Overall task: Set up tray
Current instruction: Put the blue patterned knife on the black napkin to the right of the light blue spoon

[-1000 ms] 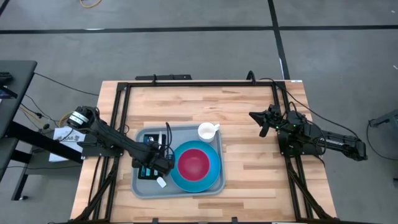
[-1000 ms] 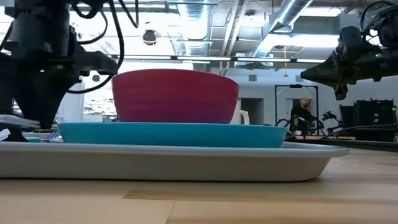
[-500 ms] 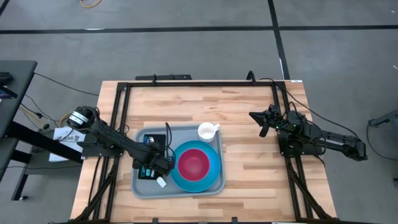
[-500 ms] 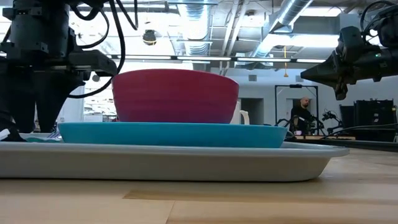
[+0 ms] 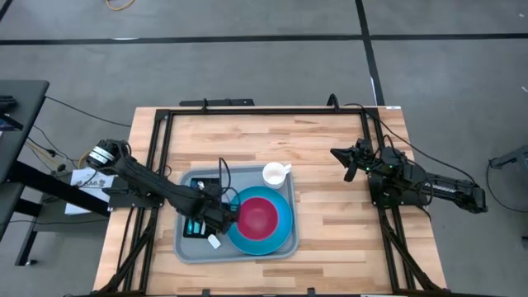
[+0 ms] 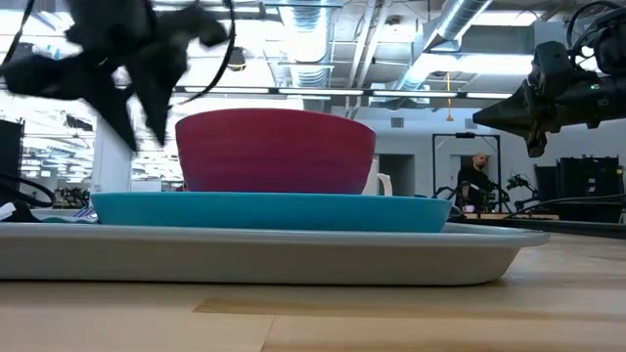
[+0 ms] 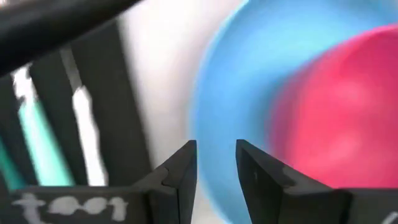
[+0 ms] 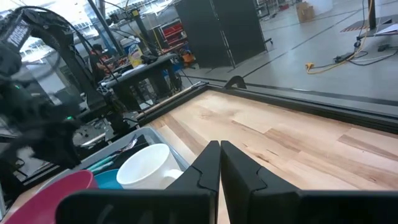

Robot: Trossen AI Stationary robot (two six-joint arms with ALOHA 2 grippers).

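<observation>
From where I stand at the near edge of the wooden table (image 5: pixel 330 206), the tray (image 5: pixel 191 247) lies closest, at about seven o'clock from the table's middle, flat on the boards. On it, toward its three o'clock side, sits a round blue plate (image 5: pixel 285 227) with a pink bowl (image 5: pixel 257 218) standing in the plate's centre. At the tray's nine o'clock side lies a black napkin (image 5: pixel 198 227) with teal-handled cutlery (image 7: pixel 37 140) on it; which pieces they are I cannot tell.

The left gripper (image 7: pixel 216 163) hangs above the tray, just at the plate's nine o'clock edge, between napkin and bowl. Its fingers (image 7: pixel 180 174) stand a little apart with nothing between them.

Farther back, at the tray's one o'clock corner, a white cup (image 5: pixel 275 174) stands upright, just beyond the plate.

Well apart, toward the table's three o'clock edge, the right gripper (image 8: pixel 219 163) waits above bare wood, its fingers pressed together and empty, pointing toward the cup.

Beyond the table, deep in the room, a person (image 6: pixel 476 181) stands among the equipment.
</observation>
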